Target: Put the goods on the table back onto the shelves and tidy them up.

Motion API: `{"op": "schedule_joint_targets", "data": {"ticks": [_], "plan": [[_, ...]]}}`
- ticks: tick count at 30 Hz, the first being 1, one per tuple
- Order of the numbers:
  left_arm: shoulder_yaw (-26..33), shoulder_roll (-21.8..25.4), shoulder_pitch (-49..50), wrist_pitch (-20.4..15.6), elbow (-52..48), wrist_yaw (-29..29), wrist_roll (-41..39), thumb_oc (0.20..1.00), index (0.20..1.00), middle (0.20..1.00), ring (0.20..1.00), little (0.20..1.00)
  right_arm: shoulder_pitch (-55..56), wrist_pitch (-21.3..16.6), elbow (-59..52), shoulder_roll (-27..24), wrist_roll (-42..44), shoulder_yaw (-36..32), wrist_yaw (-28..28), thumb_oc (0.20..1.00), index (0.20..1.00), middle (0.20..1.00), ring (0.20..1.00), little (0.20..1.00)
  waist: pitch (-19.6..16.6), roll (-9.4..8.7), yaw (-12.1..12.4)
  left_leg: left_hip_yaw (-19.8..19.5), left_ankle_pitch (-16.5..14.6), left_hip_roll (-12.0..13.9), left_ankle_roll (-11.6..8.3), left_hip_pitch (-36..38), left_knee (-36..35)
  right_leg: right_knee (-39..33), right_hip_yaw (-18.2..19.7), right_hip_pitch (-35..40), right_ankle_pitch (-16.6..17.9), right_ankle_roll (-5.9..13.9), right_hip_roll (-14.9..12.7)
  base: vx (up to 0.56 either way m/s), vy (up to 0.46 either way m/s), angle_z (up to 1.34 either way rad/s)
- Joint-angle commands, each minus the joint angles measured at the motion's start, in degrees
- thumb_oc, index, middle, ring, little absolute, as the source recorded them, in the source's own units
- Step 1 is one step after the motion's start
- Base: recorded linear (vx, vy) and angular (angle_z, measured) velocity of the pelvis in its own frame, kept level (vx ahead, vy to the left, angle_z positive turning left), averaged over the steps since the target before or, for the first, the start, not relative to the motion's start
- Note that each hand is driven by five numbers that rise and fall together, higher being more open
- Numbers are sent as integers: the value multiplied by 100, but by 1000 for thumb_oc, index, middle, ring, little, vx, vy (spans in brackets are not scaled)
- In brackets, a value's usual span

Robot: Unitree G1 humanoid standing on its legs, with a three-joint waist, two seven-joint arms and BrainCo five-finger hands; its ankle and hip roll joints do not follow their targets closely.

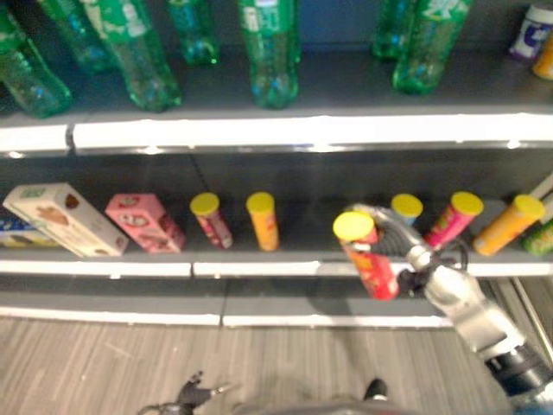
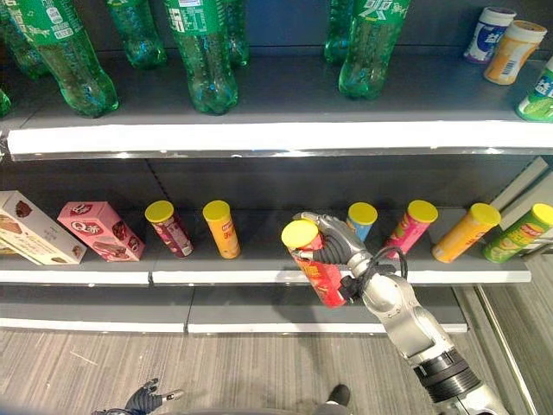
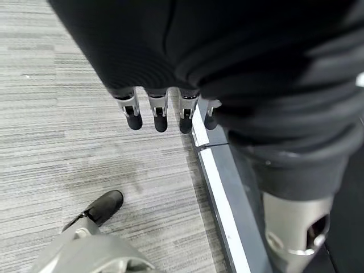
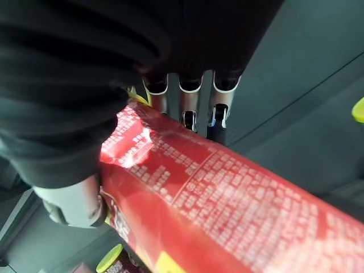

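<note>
Evidently the right hand point(image 2: 341, 251) is gripping a red can with a yellow lid point(image 2: 313, 261), its fingers wrapping over the upper part of the tube and its thumb pressing from the opposite side, which, judging by the task, is a grasp meant to carry the can into the row on the lower shelf point(image 2: 259, 270). The can is leaning with its lid toward eleven o'clock and its base toward five o'clock, hanging in front of the shelf's front edge rather than standing on it. In the right wrist view the fingers point(image 4: 187, 105) are lying across the red wall of the can, with the tube running out past them. The open stretch of shelf lies between the orange can point(image 2: 221, 228) at about nine o'clock from the held can and the blue can point(image 2: 361, 220) at about one o'clock, so that gap is probably where it is heading. Farther toward three o'clock a pink can point(image 2: 411, 226) is leaning beside the others. The left hand point(image 3: 162, 114) is hanging low over the grey floor point(image 3: 68, 114), its fingers straight and relaxed, holding nothing.
</note>
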Motion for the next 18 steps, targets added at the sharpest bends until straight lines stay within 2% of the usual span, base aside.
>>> {"op": "schedule_joint_targets", "data": {"ticks": [1,8,18], "plan": [[-188,237,-232,-14,-86,230,-28,1000,1000,1000,1000,1000,-623,-166,-239,276,-147,-178,-612,200,200,200,200,200,158,-73,49,8,-312,-146,263,-46,22,746,140,148,-1045,89,-356,3,28,23],[-401,183,-187,-40,-167,553,-109,1000,1000,1000,1000,1000,-879,-78,-20,681,-341,-155,-1507,200,200,200,200,200,369,84,192,-168,-240,-186,297,-296,31,880,27,-37,-1018,133,-494,-33,42,22],[-814,365,-558,-183,-524,832,-324,1000,1000,1000,1000,1000,-2035,111,438,822,-602,-191,-2479,200,200,200,200,200,1052,327,452,-430,-41,-158,348,-993,132,1484,-30,-816,-1067,144,-781,-95,19,17]]}}
